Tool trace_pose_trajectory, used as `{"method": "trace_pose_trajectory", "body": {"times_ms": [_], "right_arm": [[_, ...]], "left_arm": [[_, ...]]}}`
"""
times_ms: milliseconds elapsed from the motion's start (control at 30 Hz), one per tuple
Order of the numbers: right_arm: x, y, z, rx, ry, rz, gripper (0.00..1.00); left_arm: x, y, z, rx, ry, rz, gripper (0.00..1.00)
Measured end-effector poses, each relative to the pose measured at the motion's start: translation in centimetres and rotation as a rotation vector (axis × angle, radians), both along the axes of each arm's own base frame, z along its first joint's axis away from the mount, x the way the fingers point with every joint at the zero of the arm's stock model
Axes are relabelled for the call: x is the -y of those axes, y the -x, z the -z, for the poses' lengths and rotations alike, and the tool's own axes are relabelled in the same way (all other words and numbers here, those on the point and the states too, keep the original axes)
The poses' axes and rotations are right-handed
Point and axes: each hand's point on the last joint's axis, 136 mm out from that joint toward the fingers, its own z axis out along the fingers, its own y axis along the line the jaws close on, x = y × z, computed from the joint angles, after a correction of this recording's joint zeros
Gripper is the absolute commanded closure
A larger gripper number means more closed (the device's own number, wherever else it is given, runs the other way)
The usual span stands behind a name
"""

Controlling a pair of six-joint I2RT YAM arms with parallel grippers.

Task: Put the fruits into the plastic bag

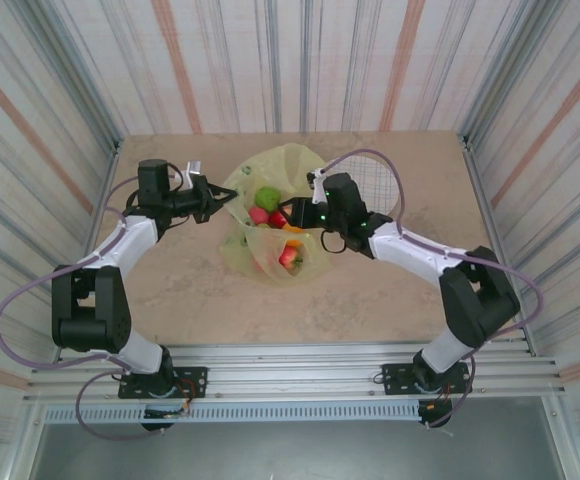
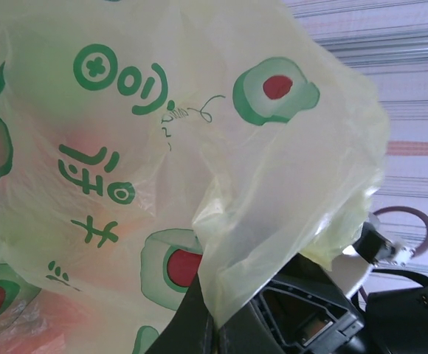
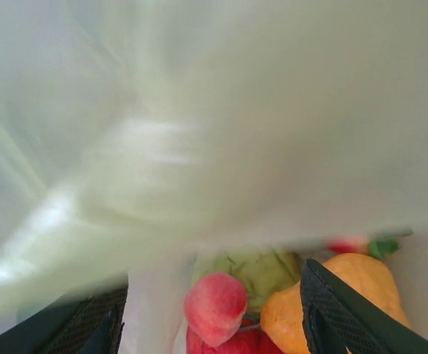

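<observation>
My plastic bag (image 1: 288, 160) holds a green apple (image 1: 267, 197) and red apples (image 1: 259, 215). My right gripper (image 3: 214, 313) is partly open. The left gripper (image 1: 218, 200) is shut.

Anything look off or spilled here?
Nothing spilled: the fruits sit inside the plastic bag. Only oddity: bag film hangs across the right wrist camera, blurring most of the view above the open right pincer.

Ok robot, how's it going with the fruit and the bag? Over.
Left gripper at plastic bag rim, shut. Right gripper open above fruits. Green apple, red apples in bag. Loose bag hangs from left gripper.
</observation>
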Motion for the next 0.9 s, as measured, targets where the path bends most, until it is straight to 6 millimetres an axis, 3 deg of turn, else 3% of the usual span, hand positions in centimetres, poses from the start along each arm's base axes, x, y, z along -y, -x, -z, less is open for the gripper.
{"method": "trace_pose_trajectory", "body": {"times_ms": [567,900], "right_arm": [[5.4,2.1,-6.7,0.25,0.136,-0.04,0.31],[7.8,2.1,-8.7,0.339,0.278,-0.079,0.3]], "left_arm": [[0.0,0.0,0.0,0.0,0.0,0.0,1.0],[0.0,0.0,0.0,0.0,0.0,0.0,1.0]]}}
